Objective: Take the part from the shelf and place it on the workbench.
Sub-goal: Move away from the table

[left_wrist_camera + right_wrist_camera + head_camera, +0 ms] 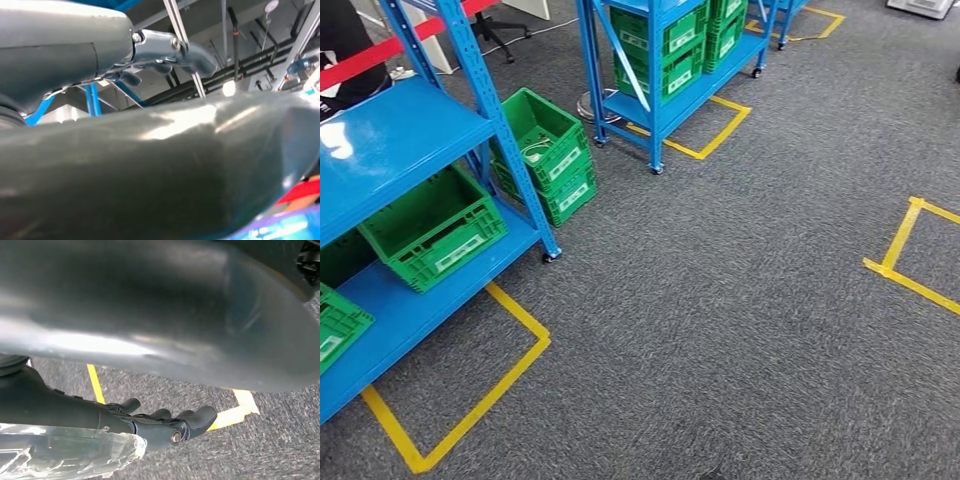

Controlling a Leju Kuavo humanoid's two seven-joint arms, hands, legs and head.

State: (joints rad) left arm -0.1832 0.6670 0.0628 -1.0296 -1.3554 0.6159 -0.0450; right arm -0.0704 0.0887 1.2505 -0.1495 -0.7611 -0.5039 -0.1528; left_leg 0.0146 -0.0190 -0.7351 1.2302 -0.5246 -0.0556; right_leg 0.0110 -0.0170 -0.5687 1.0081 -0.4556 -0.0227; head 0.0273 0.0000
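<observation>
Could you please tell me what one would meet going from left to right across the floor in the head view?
Near blue shelf → yellow tape square under it → green crates stacked on the floor → second blue shelf → bare grey carpet → yellow tape corner.

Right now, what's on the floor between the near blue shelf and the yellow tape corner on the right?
Head view: bare grey carpet between the blue shelf and the yellow tape corner.
</observation>
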